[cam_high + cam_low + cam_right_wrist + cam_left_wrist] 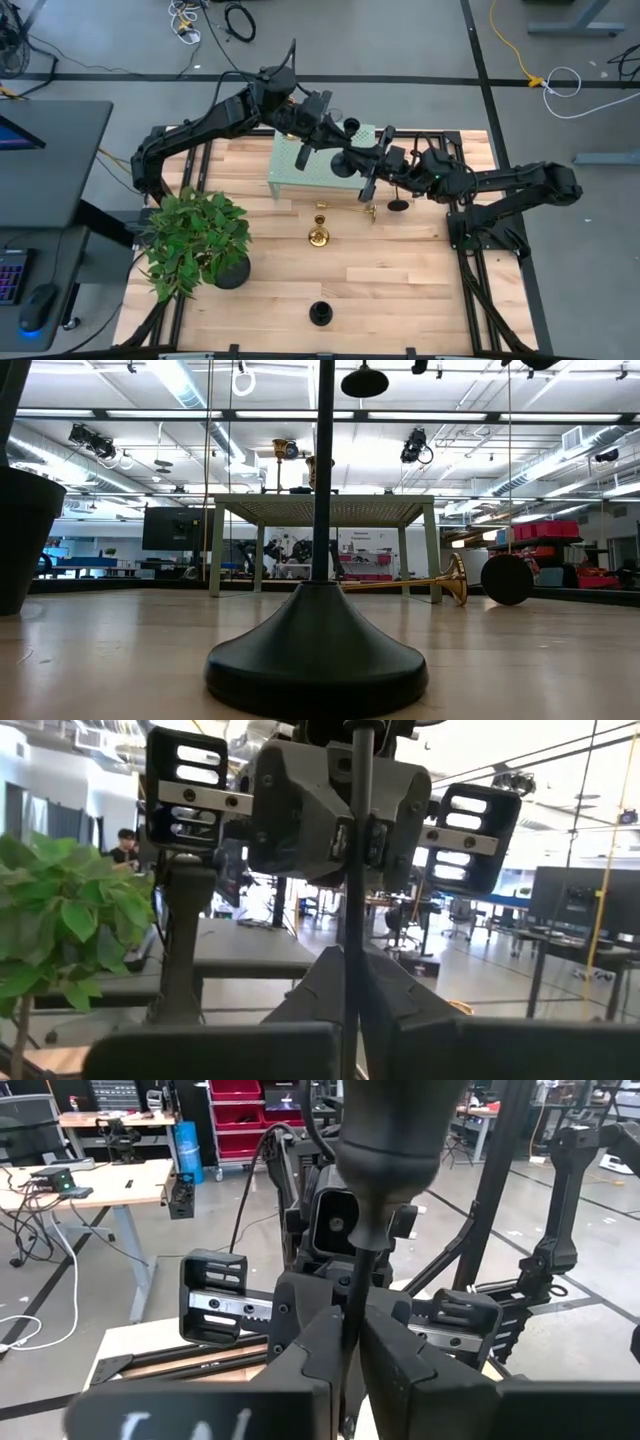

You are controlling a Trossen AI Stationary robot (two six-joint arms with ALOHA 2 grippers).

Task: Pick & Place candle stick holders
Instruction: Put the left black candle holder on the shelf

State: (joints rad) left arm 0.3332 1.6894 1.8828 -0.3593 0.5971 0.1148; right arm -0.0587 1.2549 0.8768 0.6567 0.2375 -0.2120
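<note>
A matte black candle stick holder [343, 160] is up in the air over the pale green stand [300, 180], between my two grippers. My left gripper [328, 150] comes from the left and my right gripper [360, 170] from the right. They face each other and both are shut on its thin stem. Its dark round end also shows at the top of the low view [365, 380]. Another black holder [320, 313] stands on its base near the front edge. A gold holder [319, 232] stands upright mid-table. A gold one [370, 211] and a black one [398, 204] lie on their sides. My left gripper pinches the black holder's thin stem [352, 1295] between its two fingers, coming level from the table's left, fingers across the stem. The stem stands upright in the hold, the small dark cup end [390, 1140] above the fingers, lifted clear. My right gripper pinches the same stem [352, 970] between its two fingers, coming level from the table's right, fingers across the stem. The stem runs upright past the left gripper's fingers [335, 840], which close on it higher up.
A leafy potted plant [195, 245] stands at the near left. Gold holders [285, 452] stand on the stand's top. The wooden table [400, 280] shows bare wood on its near right part.
</note>
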